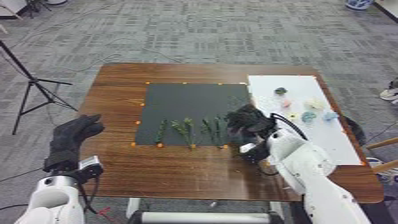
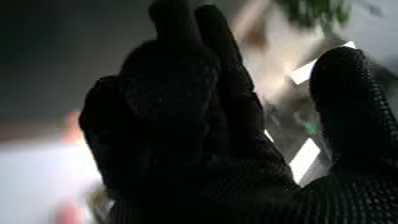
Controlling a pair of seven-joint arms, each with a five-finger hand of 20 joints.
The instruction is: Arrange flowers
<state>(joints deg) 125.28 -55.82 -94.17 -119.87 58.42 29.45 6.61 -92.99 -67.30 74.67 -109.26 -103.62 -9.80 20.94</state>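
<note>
Right hand (image 1: 247,119), holding a green sprig, fingers curled.
Nearest green stem (image 1: 219,131) lay at its eight o'clock on the dark mat (image 1: 182,97), long axis twelve to six; left hand (image 1: 71,135) was farther off.

1. On the table (image 1: 178,175) before me, the mat (image 1: 191,100) lies to my left of the sheet (image 1: 342,145).
2. The sheet runs along the table's right edge, from near its far right corner toward me.
3. On the mat, the stems (image 1: 187,132) lie side by side, lower ends toward the table's near edge.
4. On the sheet's far half lie the flower heads (image 1: 314,104), right of the stems.
</note>
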